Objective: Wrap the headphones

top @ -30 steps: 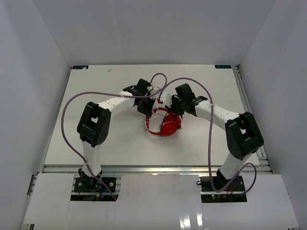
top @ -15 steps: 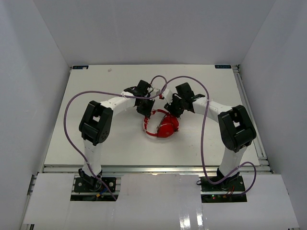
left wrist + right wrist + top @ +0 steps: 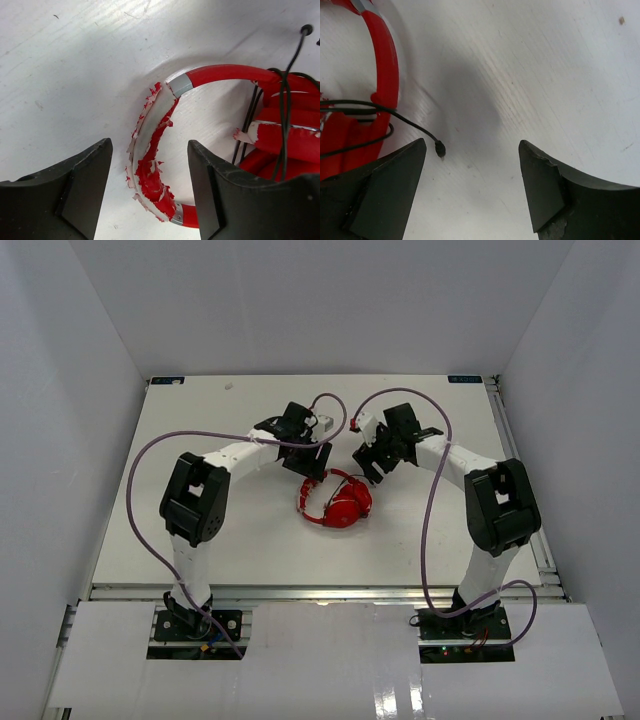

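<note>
On the white desk (image 3: 250,530), near its middle, the red headphones (image 3: 340,502) are laid between the two arms, with the earcups folded together on the right and the headband curved to the left. The left fingers (image 3: 80,195) are held spread apart above the headband (image 3: 220,74), and nothing is gripped by them. In the left wrist view a stretch of the band whose red covering is badly peeled is framed between them. No contact with it can be made out.

To the right of that, the thin black cord (image 3: 285,95) is seen looped across the earcups, and its jack plug (image 3: 440,148) is left lying on the bare desk just beside the headband. The right fingers (image 3: 555,195) are likewise parted and empty. They are poised over the desk to the upper right of the headphones, with the plug seen close to the left finger in the right wrist view. Purple cables (image 3: 140,465) are arched over both arms.
</note>
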### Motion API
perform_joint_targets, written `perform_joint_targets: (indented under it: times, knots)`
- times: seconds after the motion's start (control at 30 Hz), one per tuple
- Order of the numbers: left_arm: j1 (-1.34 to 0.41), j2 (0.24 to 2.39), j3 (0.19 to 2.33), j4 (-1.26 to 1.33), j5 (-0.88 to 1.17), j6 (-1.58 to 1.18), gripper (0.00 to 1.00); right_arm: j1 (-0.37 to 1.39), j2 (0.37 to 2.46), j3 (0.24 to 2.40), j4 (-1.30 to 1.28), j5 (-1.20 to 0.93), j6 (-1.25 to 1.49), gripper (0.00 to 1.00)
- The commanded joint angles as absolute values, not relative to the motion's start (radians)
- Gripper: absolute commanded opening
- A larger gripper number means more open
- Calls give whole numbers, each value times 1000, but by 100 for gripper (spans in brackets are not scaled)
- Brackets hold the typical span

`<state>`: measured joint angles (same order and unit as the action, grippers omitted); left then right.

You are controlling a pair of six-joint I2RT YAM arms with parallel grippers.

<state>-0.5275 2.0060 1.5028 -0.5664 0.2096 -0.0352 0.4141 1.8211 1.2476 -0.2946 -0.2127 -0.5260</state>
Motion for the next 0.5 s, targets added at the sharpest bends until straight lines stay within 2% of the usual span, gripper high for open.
perform_joint_targets:
  times: [0.0, 0.27, 0.33, 0.47]
  knots:
    - [-508, 1889, 1527, -546, 254, -39, 75, 389, 1720, 1267, -366, -264, -513, 82]
    - [-472, 1714, 1451, -530, 301, -24, 87, 353, 1563, 1243, -529, -325, -468, 88]
    - [-464, 1599, 1354, -473, 302, -43, 92, 326, 1476, 1232, -535, -325, -426, 93]
    - [-456, 1279, 1070, -271, 273, -151, 98, 291, 1297, 1209, -513, -316, -378, 90]
